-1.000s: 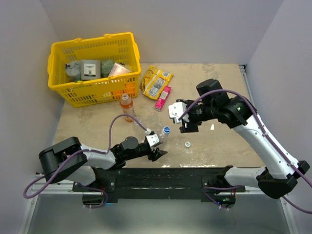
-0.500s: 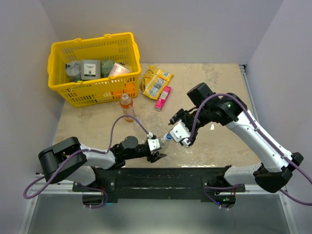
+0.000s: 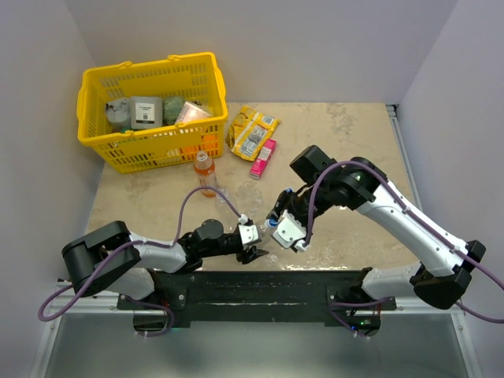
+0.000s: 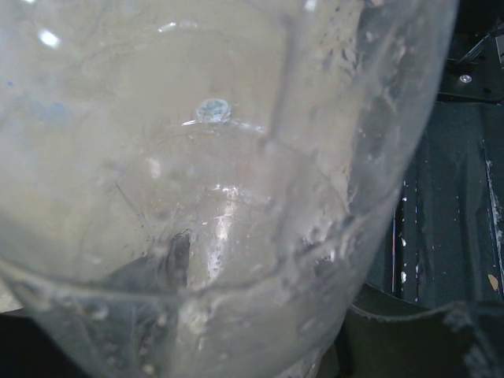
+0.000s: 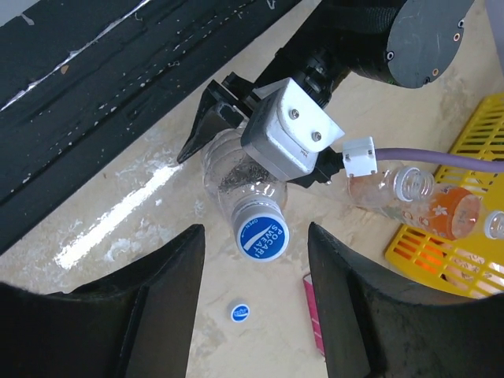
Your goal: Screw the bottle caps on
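My left gripper [image 3: 253, 236] is shut on a clear bottle [image 4: 220, 197], which fills the left wrist view. That bottle [image 5: 236, 169] lies tilted with a blue cap [image 5: 262, 236] on its neck. My right gripper [image 5: 256, 236] is open, one finger on each side of that cap without touching it; in the top view it [image 3: 277, 222] is just right of the bottle. A small loose blue-topped cap [image 5: 240, 312] lies on the table below. A second clear bottle [image 5: 386, 189] lies uncapped beside the orange drink bottle [image 3: 205, 172].
A yellow basket [image 3: 102, 150] with several items stands at the far left. A yellow snack packet [image 3: 253, 130] and a pink packet [image 3: 263, 157] lie behind the grippers. The black base rail [image 3: 252, 283] runs along the near edge.
My right arm has swung left and down from the table's middle until its open fingers flank the blue cap. My left gripper has kept hold of the clear bottle.
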You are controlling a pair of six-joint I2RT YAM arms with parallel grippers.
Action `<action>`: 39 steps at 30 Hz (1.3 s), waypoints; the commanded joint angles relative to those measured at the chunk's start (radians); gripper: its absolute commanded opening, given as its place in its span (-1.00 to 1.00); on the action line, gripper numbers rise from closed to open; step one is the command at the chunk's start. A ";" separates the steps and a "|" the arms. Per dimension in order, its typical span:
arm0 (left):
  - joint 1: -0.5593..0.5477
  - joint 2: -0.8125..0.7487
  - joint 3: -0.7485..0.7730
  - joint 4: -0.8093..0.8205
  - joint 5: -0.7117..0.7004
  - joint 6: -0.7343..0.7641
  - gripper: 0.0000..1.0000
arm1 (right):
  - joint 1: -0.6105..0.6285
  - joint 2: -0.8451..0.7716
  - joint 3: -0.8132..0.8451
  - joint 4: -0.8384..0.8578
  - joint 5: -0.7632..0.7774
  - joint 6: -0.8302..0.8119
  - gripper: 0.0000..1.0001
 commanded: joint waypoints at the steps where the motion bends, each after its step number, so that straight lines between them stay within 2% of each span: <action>1: 0.007 0.002 0.023 0.035 0.020 0.025 -1.00 | 0.006 0.015 0.001 -0.082 -0.020 -0.021 0.14; 8: 0.007 0.008 0.026 0.040 0.021 0.044 -1.00 | 0.008 0.050 0.011 -0.082 -0.018 -0.009 0.06; 22: 0.007 -0.001 0.009 0.080 -0.002 0.052 -1.00 | 0.008 0.096 0.012 -0.082 0.006 0.034 -0.30; 31: 0.007 -0.003 -0.011 0.142 -0.087 0.079 -1.00 | 0.006 0.139 0.017 -0.084 -0.049 0.184 -0.51; 39: 0.007 -0.001 -0.013 0.199 -0.199 0.079 -1.00 | -0.058 0.173 0.004 0.002 -0.149 0.472 -0.57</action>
